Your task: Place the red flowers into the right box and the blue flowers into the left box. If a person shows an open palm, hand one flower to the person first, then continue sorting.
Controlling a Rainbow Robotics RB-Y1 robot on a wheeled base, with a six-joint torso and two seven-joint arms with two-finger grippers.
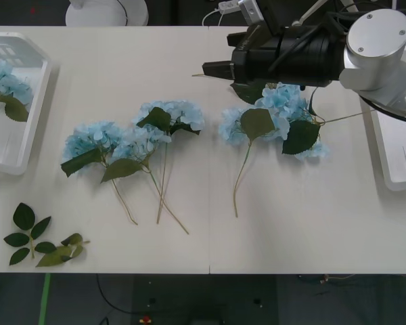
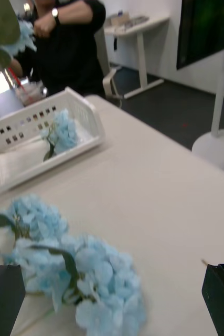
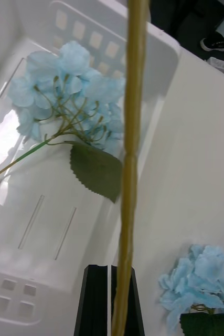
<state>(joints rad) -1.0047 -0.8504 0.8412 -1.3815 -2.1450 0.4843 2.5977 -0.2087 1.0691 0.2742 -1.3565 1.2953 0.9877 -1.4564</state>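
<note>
White worktop [image 1: 189,81], long, pale, carrying loose blue flowers [image 1: 142,139]: one group of about three stems left of centre, blossoms touching, stalks fanned toward the near edge; a second group [image 1: 274,118] right of centre, two blossom clusters with dark leaves, one stalk toward the near edge, another running out toward the right box. Left box [image 1: 34,115], white slotted tray at the worktop's left edge, holds one blue flower [image 1: 3,84] lying on its base, blossom toward the far end, leaf beside it; the left wrist view shows the same stem [image 3: 72,89] inside the box with its green stalk laid across the floor. Right box [image 1: 392,162], white tray at the right edge, partly hidden by the arm; contents not readable from here. Bare green leaf sprigs [image 1: 37,240] near the front left corner, apart from the flowers. Right claw [image 1: 213,68]: black, reaching in from the right above the far side of the right-hand flower group, fingers [image 2: 4,299] set wide apart at the two corners of its wrist view, gripping nothing, blossoms [image 2: 91,278] just below. Left claw [image 3: 109,299]: fingers drawn nearly together, over the left box's rim, a tan stalk [image 3: 130,157] running upright along them; it appears clamped on that stalk, though the contact itself is hard to see.
</note>
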